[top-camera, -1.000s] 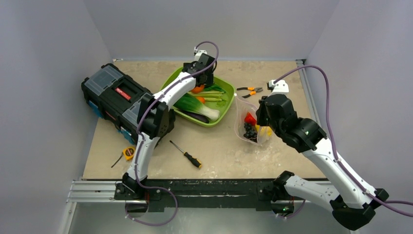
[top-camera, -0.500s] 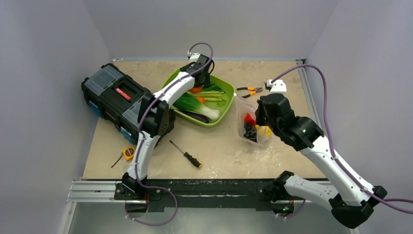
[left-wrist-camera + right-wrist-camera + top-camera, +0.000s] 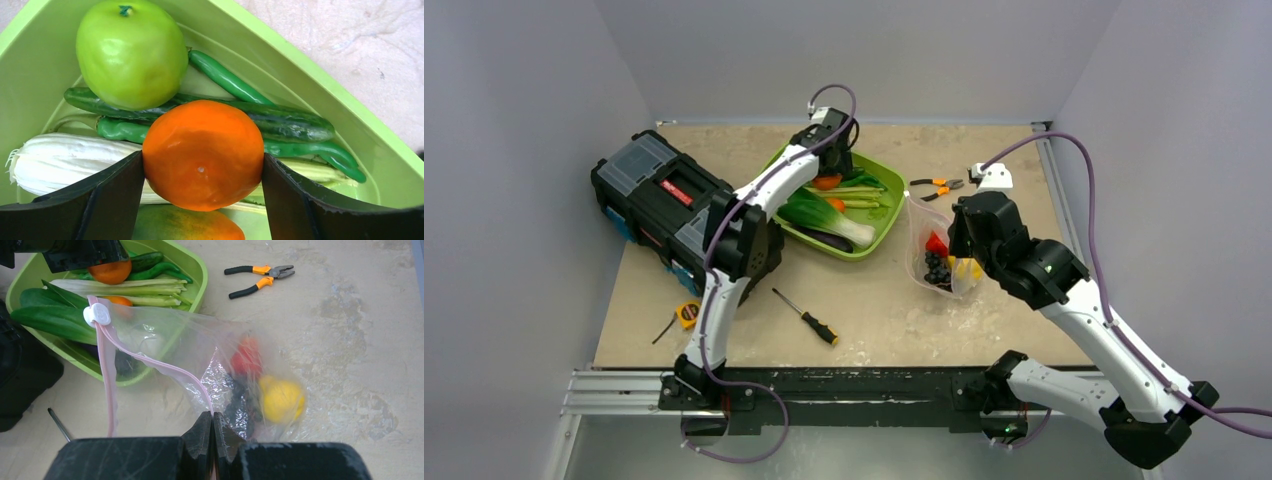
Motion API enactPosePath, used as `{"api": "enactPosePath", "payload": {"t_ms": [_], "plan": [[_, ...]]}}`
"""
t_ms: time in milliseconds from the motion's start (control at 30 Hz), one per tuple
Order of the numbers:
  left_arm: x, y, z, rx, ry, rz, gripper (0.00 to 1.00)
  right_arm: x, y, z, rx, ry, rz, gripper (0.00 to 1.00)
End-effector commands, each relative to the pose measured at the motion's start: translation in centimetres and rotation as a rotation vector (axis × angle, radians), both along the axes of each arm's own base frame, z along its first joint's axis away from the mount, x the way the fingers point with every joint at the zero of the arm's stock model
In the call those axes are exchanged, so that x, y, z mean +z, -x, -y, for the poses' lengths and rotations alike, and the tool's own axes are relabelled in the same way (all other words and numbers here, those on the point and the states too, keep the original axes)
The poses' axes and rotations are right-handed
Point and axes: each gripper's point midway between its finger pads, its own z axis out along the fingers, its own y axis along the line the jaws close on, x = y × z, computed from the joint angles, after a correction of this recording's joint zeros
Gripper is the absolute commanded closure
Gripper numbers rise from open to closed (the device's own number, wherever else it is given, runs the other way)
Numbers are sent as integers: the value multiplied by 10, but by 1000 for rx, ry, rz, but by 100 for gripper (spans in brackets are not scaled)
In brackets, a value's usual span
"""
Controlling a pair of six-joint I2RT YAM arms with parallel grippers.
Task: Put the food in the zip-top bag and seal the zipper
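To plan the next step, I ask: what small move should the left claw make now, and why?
Probably lift straight up. The left claw is shut on the orange inside the tray, and the right claw pinches the bag at its open mouth.

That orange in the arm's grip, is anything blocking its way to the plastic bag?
Nothing visible, really. The orange in the left gripper only has to clear the tray rim to reach the bag, whose edge the right gripper pinches. The pliers lie off to one side.
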Motion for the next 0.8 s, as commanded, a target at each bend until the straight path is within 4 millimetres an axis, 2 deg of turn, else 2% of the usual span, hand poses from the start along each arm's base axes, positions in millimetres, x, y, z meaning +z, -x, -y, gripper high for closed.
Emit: {"api": "enactPosePath", "payload": {"t_ms": [0, 200, 400, 500, 633, 667, 700, 767], "plan": [[72, -3, 4, -82, 56, 114, 53, 19, -5, 4, -27, -22, 68, 100], [123, 17, 9, -156, 123, 149, 56, 21, -4, 3, -21, -42, 89, 100], [166, 60, 23, -263, 274, 112, 57, 23, -5, 0, -3, -59, 105, 100], [182, 95, 36, -329, 393, 35, 57, 22, -5, -2, 2, -73, 117, 100], [201, 153, 60, -462, 603, -89, 57, 19, -4, -2, 0, -96, 133, 100], [206, 166, 63, -476, 657, -105, 57, 19, -4, -2, -2, -103, 137, 100], [220, 183, 64, -504, 710, -92, 57, 18, -4, -2, -3, -107, 139, 100], [224, 210, 67, -534, 788, -107, 57, 17, -4, -3, -4, -122, 147, 100]]}}
